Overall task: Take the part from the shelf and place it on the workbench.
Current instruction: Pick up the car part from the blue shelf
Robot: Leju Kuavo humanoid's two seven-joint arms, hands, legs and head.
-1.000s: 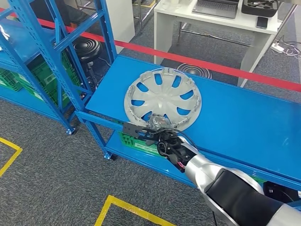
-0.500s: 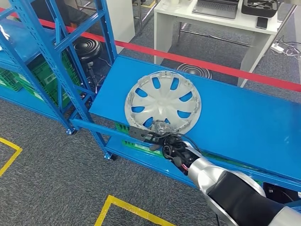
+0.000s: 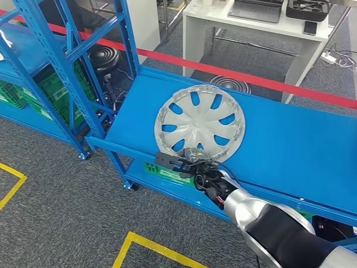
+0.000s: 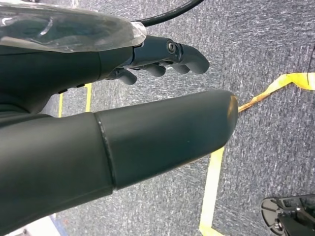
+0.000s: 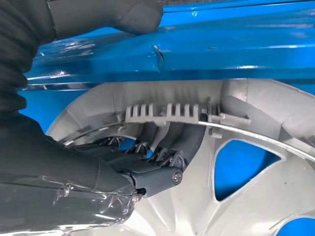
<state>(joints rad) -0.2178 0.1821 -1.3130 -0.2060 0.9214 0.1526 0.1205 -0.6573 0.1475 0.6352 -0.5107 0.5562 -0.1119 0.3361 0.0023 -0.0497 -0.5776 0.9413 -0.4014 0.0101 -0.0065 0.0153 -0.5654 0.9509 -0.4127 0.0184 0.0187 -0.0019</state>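
Observation:
A silver hubcap [image 3: 199, 123] with several spokes lies flat on the blue bench top [image 3: 290, 145], close to its near edge. My right hand [image 3: 191, 166] reaches in from the lower right and grips the hubcap's near rim. In the right wrist view the dark fingers [image 5: 163, 174] hook over the ribbed rim of the hubcap [image 5: 260, 196], with the thumb [image 5: 122, 17] against the blue surface. My left hand [image 4: 130, 132] hangs over the grey carpet, fingers loosely extended and holding nothing.
A blue shelf rack [image 3: 54, 61] with green crates [image 3: 59, 92] stands at the left. A red tape barrier [image 3: 252, 78] runs behind the bench, and a white desk [image 3: 252, 28] sits beyond it. Yellow floor tape [image 3: 139, 241] marks the carpet in front.
The hubcap and my right hand holding it have shifted slightly to the right along the blue surface. The rack, desk and tape stay in place.

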